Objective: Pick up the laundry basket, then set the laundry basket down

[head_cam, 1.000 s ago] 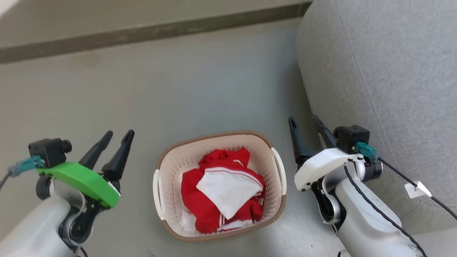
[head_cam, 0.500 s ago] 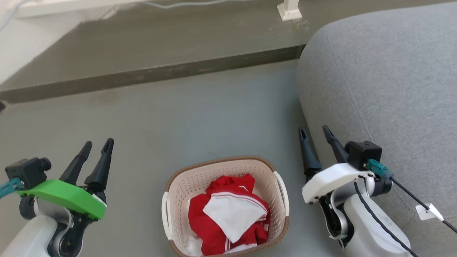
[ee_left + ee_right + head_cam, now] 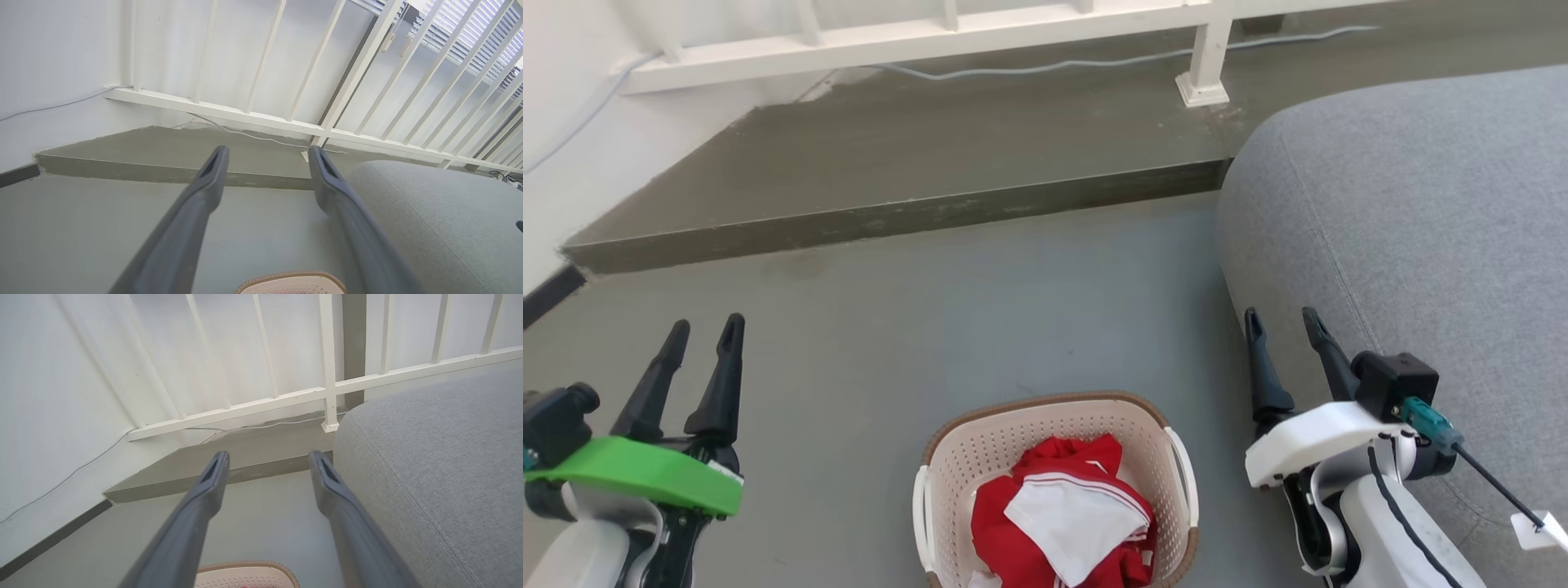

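Grey floor [image 3: 1013,310], low step [image 3: 890,216] at the back, white railing [image 3: 915,37] on it, cable [image 3: 1094,62] along its base. White wall [image 3: 572,122] left, grey fabric sofa [image 3: 1405,229] right. Daylight through blinds [image 3: 470,24] behind railing.

The laundry basket [image 3: 1013,434] is cream plastic pierced all over with small holes, its brown rim moulded to look woven and its white handles smooth. The clothes [image 3: 1062,523] in it are soft, crumpled red and white cloth. The floor [image 3: 980,310] is smooth, matt grey. The sofa [image 3: 1421,204] wears coarse grey woven cloth with stitched seams. The left tool [image 3: 706,323] has matt dark fingers [image 3: 723,376] and a green plastic cover. The right tool [image 3: 1280,314] has a white, faintly glossy plastic shell. The railing [image 3: 915,37] looks white-painted.
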You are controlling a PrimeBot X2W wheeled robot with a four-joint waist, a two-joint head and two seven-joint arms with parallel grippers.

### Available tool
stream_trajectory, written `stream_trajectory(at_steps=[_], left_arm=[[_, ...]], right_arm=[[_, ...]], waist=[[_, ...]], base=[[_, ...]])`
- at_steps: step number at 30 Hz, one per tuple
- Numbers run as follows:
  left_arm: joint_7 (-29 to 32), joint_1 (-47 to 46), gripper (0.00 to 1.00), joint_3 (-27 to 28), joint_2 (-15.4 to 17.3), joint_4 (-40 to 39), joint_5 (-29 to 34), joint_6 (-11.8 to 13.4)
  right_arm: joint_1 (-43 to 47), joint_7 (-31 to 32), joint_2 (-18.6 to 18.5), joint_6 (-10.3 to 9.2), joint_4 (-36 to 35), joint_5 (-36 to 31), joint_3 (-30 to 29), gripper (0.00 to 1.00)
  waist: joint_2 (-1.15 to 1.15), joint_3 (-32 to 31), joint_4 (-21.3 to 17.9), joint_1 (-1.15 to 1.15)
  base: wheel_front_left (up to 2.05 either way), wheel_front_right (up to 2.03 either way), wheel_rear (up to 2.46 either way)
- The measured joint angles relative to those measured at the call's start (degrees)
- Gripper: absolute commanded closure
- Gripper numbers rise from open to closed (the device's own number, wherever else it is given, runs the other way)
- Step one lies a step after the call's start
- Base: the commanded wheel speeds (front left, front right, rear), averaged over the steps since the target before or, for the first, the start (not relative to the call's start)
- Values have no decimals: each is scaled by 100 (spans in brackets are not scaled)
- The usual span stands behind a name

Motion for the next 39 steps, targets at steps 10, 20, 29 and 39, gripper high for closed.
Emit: stream_trajectory(at_steps=[10,20,29,39], left_arm=[[0,753,0,545,-247,-657,817,0],[0,1259,0,955,-548,-944,1434,-1],[0,1452,0,1257,-787,-1067,1564,-1],[0,1556,0,1313,-915,-1201,1700,-1]], right_arm=[[247,0,24,0,-339,-147,-36,0],[502,0,41,0,-506,-369,-170,0],[526,0,43,0,-748,-503,-205,0],[590,0,44,0,-873,-539,-145,0]], waist=[[0,-103,54,0],[0,-151,109,0],[0,-128,116,0],[0,-112,104,0]], base=[[0,0,0],[0,0,0],[0,0,0],[0,0,0]])
